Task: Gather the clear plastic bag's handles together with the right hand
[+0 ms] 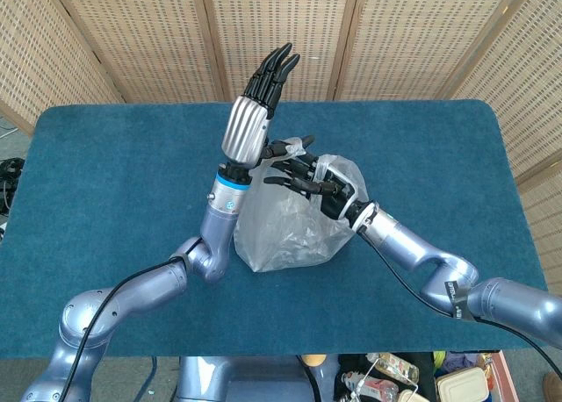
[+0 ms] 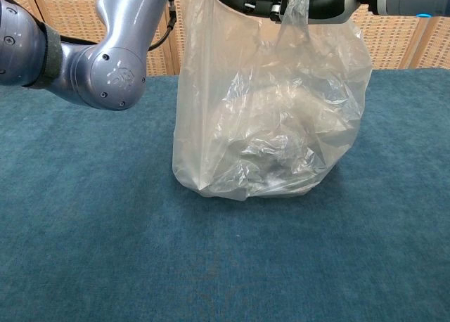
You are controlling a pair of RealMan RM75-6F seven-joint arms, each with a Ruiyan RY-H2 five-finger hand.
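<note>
A: Status?

B: Clear plastic bag (image 1: 290, 222) is stood upright mid-table on the blue cloth (image 1: 114, 165), something crumpled and pale seen low inside. Right hand (image 1: 309, 175) is placed at the bag's top, fingers spread across the mouth. One handle (image 2: 294, 13) is seen draped over it in the chest view. Whether that handle is actually clamped cannot be told.

A: Left hand?

B: Left hand (image 1: 256, 104) is held upright just left of the bag top, fingers straight and together, the far handle hooked over its thumb.

A: Risks?

B: Only one handle may be caught if the fingers are closed now; the other is judged likely to be missed. Thin film could be slipped off smooth fingers. The bag could be tipped or dragged if it is pulled sideways.
</note>
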